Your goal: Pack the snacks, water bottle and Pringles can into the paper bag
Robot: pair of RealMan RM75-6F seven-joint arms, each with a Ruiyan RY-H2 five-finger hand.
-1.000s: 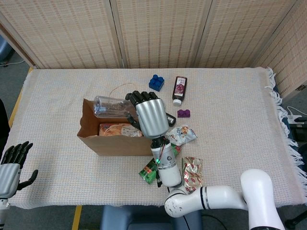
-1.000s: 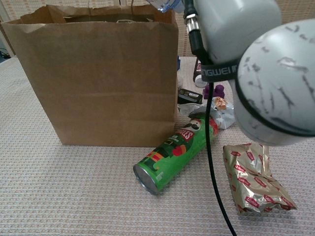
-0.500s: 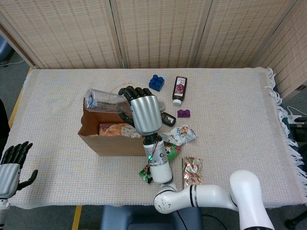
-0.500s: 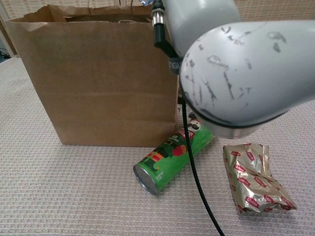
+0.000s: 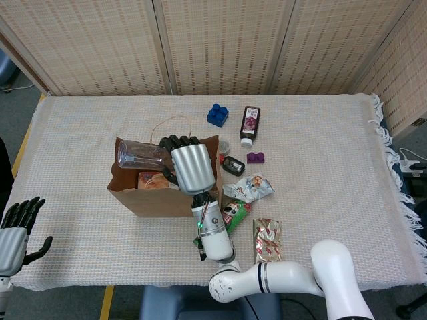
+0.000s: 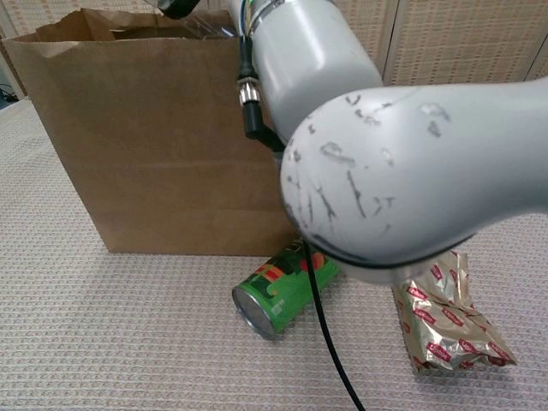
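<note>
My right hand (image 5: 190,167) holds a clear water bottle (image 5: 140,155) sideways over the open top of the brown paper bag (image 5: 150,200). A snack pack (image 5: 155,181) lies inside the bag. The green Pringles can (image 6: 278,294) lies on its side by the bag's front right corner, partly hidden behind my right forearm. A gold and red snack pack (image 5: 267,239) lies to its right, and a silvery snack pack (image 5: 249,187) lies further back. My left hand (image 5: 15,235) hangs open beyond the table's near left edge, holding nothing.
To the right and back right of the bag lie a blue block (image 5: 217,115), a dark bottle with a white cap (image 5: 249,125), a purple block (image 5: 255,158) and a small dark object (image 5: 232,165). My right forearm (image 6: 368,163) fills much of the chest view. Woven screens stand behind the table.
My right hand has carried the water bottle slightly leftward over the bag's opening. The left hand has not moved.
</note>
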